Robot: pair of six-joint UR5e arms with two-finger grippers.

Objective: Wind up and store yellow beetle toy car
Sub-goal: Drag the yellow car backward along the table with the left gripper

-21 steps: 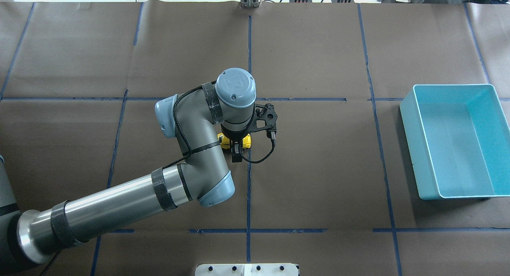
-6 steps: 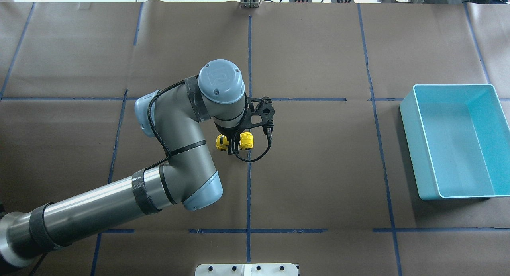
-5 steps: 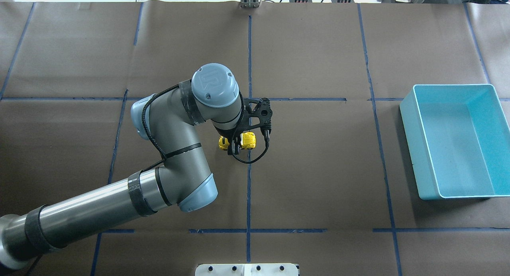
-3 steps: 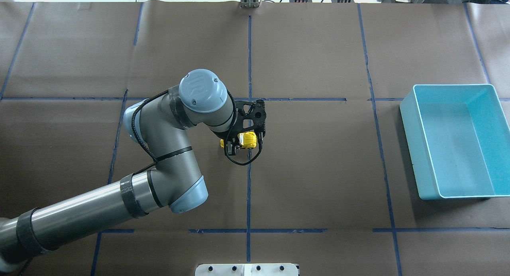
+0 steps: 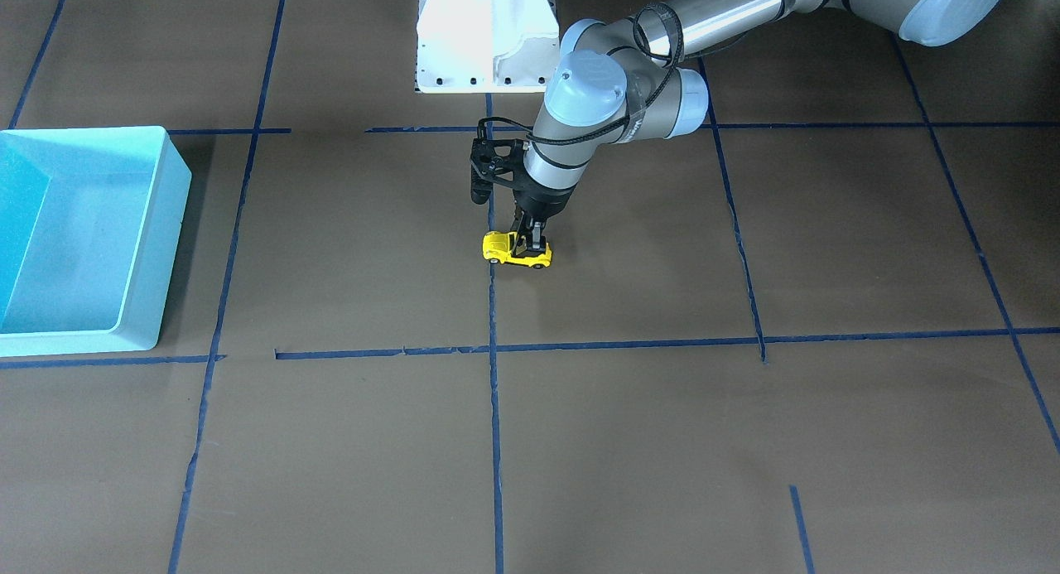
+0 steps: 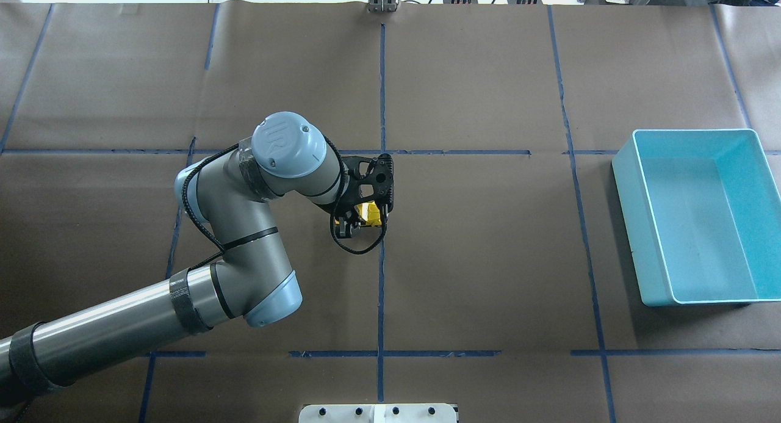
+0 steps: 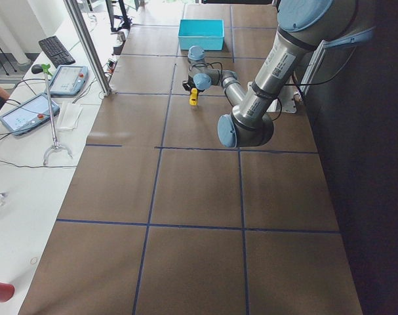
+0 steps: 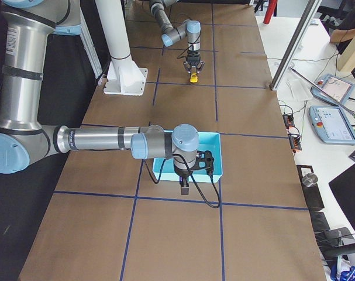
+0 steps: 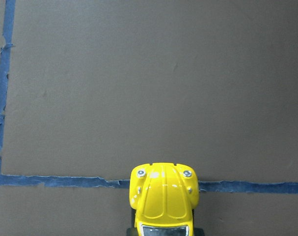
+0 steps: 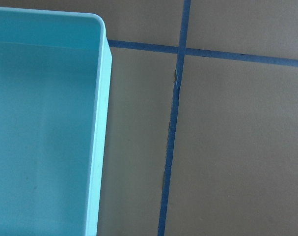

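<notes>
Yellow beetle toy car (image 5: 517, 251): held just above the brown paper of the table (image 5: 629, 441), mid-table, nose just over the centre strip of blue tape (image 5: 493, 408). Long axis laid along the table's length, crosswise to that strip. Rounded hood and two small headlights pointing toward the robot's right, the side where the teal bin (image 5: 157, 226) stands, well apart from the car. Clamped across the cabin from above by the left gripper (image 5: 534, 244), fingers drawn in narrow against both flanks, wrist slightly tilted over the roof. Shown by the left wrist camera only as hood and top of windscreen at the bottom edge, tape passing under the nose. Readable marking: a raised UR logo on the pale blue joint cap (image 6: 287, 143) of the left arm. Right gripper (image 8: 185, 188) hanging by a corner of the bin, far from the car; spread of its fingers impossible to tell from the side view. Bin rim, a stretch of paper and a tape crossing filling the right wrist camera.
</notes>
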